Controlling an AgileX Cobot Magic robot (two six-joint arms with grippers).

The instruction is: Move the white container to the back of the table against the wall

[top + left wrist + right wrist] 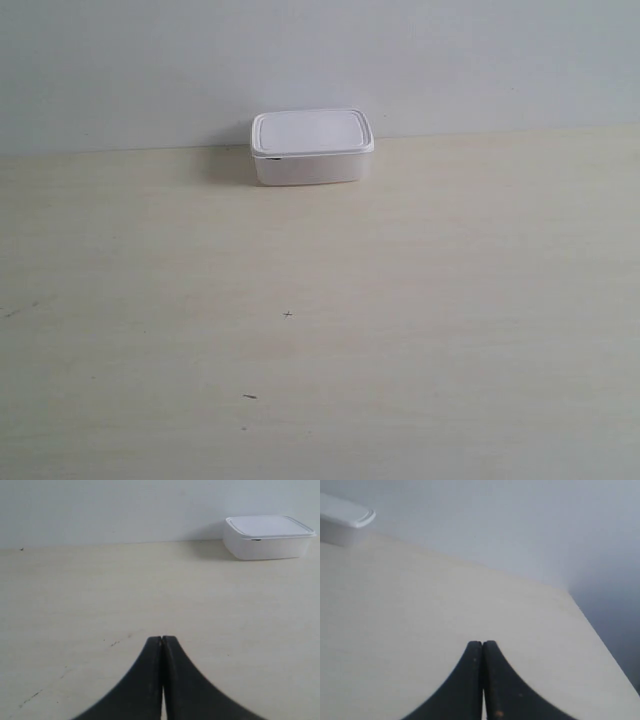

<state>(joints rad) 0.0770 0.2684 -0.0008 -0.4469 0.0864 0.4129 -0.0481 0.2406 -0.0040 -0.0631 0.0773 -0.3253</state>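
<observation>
Container first: on my exterior feed the white container [312, 148] sits in the upper centre of the frame, at the far edge of the table [420, 300], right where the pale tabletop meets the wall [300, 60]. Its lid is on, flat and rimmed, and I can make out a tiny dark mark [270, 156] on the rim at the box's near left corner. It stands level, long side facing the camera. Its back lines up with the table-wall seam, and it throws a soft shadow to its left on both wall and table. Whether it is actually touching the wall I cannot tell from this angle.

Lower in the same frame, on the bare tabletop, I see a small cross-shaped speck [288, 315] just left of centre and a short dark dash [249, 396] below it, both well apart from the box.

On my left wrist feed the left gripper [162, 639] is pressed together, its black fingers [142, 685] meeting along a thin seam well above the tabletop. The container shows beyond it, against the wall and well apart from the fingertips.

On my right wrist feed the right gripper [482, 643] is likewise pressed together, fingers [462, 685] tip to tip over bare table. Only one corner of the container shows there, far from the gripper, and a corner of the table is in sight.
</observation>
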